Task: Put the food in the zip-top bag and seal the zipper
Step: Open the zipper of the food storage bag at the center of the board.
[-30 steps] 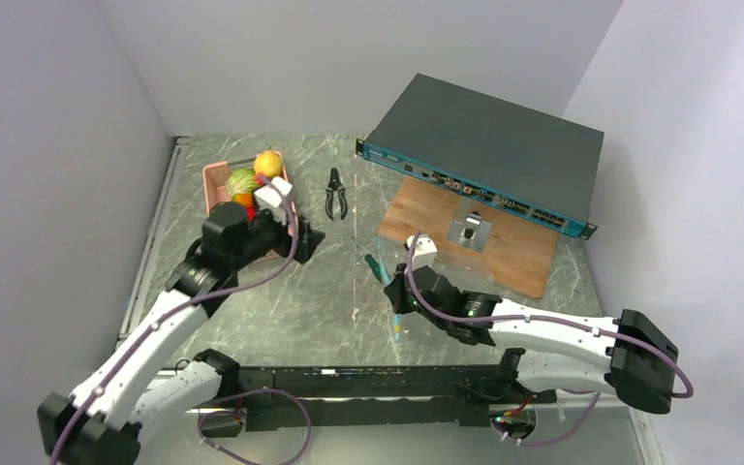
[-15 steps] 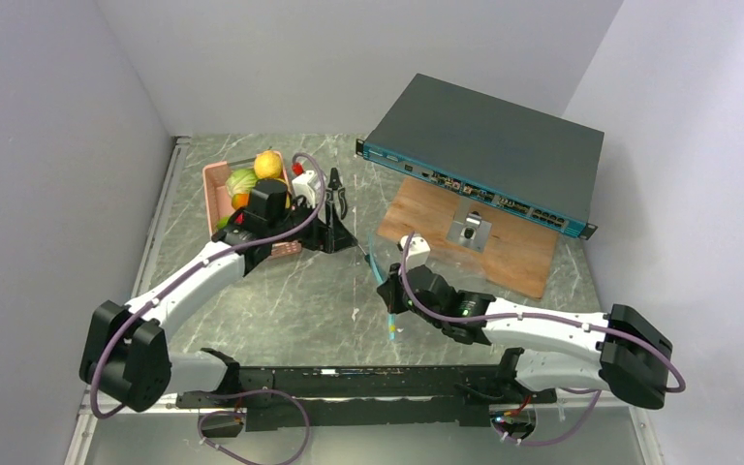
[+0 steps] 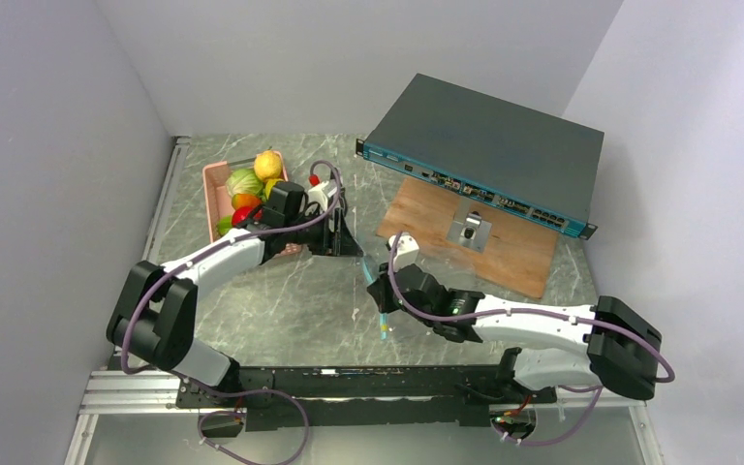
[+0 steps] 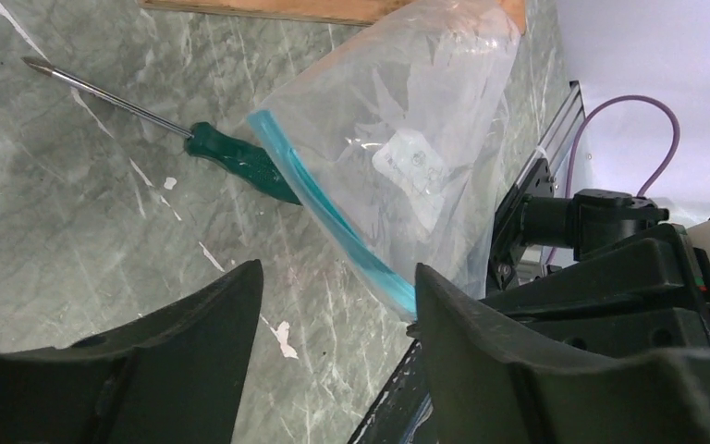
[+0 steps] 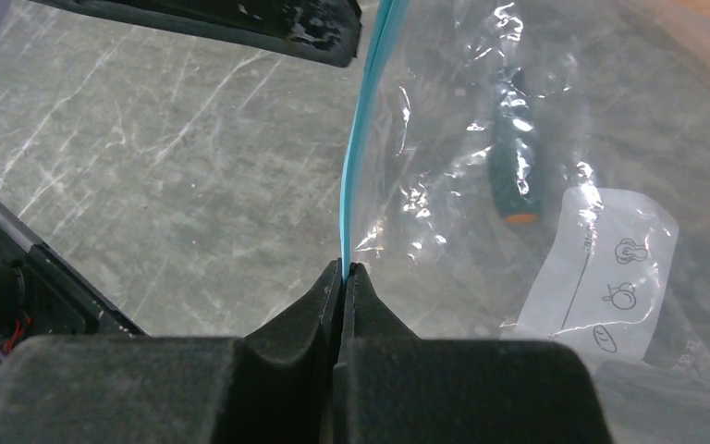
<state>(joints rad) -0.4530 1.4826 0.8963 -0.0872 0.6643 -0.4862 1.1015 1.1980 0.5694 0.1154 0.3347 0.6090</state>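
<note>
Surface: grey-green marble-veined tabletop (image 3: 281,300), with pale scuffs and chips in places.
Far left: pink rectangular plastic basket (image 3: 211,189), standing flat on the stone.
Far right: brown wooden board (image 3: 513,257), lying flat.
Middle: screwdriver with dark green handle and bare steel shaft (image 4: 240,159), lying flat near the board.
Overlap: handle end covered by the clear plastic zip-top bag (image 4: 407,111), whose far corner reaches the board's edge.

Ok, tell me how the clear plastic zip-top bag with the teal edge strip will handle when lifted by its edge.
Probably floppy: the clear plastic zip-top bag shows wrinkles, so it should sag below the right gripper, shut on its teal edge strip. Likely very light, since it looks empty. The film looks glossy, so it may slip.
</note>
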